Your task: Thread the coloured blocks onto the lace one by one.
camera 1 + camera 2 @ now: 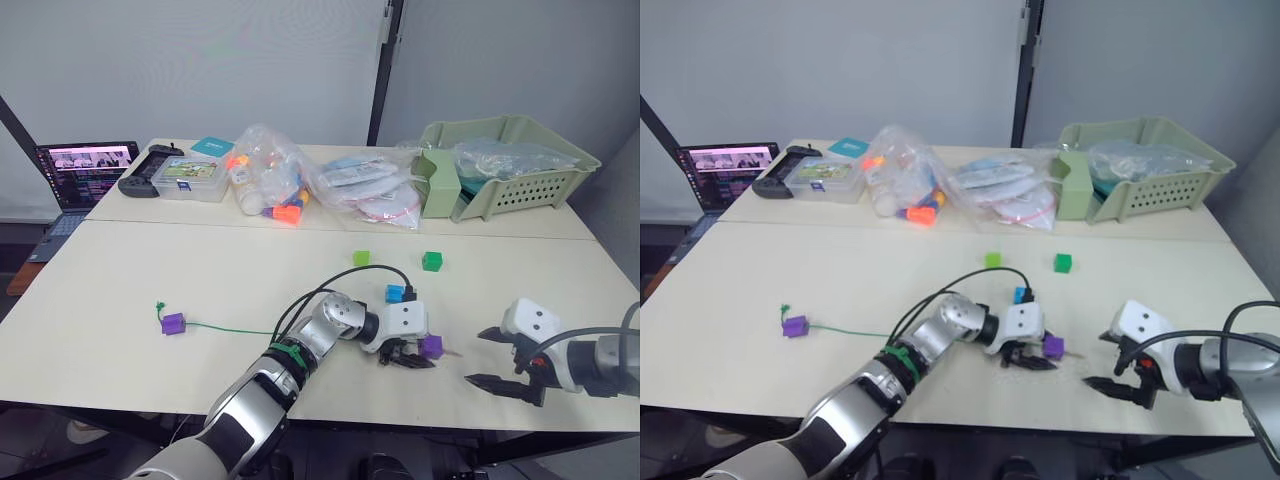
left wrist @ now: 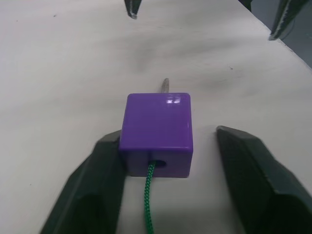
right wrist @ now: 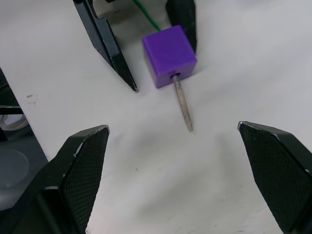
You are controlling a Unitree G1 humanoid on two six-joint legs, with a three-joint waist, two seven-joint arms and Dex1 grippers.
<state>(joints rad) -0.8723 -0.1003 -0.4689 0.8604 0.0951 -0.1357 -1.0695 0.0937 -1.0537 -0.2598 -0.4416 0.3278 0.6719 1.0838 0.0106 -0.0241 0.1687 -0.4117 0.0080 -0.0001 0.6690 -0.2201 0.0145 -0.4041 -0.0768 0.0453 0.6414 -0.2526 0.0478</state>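
Left gripper (image 2: 165, 161) spread apart around the purple cube (image 2: 157, 132), one finger touching, lace (image 2: 149, 195) entering its near hole, stiff tip (image 3: 183, 107) poking out toward the wide-open right gripper (image 3: 175, 170); light hard cube, limp cord, so pinch the tip.

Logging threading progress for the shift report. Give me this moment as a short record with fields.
lace: thin green cord lying on the table, its stiff pale tip poking out of a block
threaded blocks: purple plastic cube near the cord's far end; second purple plastic cube at the tip
loose blocks: blue cube, light green cube, dark green cube
left tool: open, fingers either side of the second purple cube
right tool: open, facing the tip, not touching it
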